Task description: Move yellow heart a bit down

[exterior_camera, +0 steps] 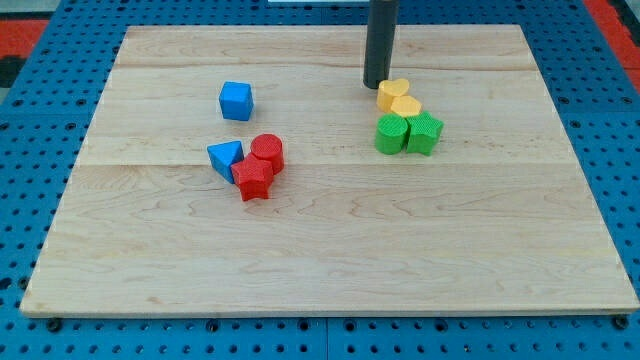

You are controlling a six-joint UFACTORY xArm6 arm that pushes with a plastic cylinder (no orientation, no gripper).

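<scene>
The yellow heart (pixel 398 98) lies on the wooden board (pixel 330 240), right of centre toward the view's top. My tip (pixel 377 85) stands just to the heart's upper left, touching or nearly touching it. Directly below the heart sits a yellow hexagon, and below that a green cylinder (pixel 391 134) and a green star (pixel 424 132), side by side and pressed against the hexagon's lower edge.
A blue cube (pixel 236 101) lies at the left of centre. Below it a blue triangle (pixel 225 157), a red cylinder (pixel 267 152) and a red star (pixel 254 180) are bunched together. The board is ringed by a blue pegboard (pixel 40 150).
</scene>
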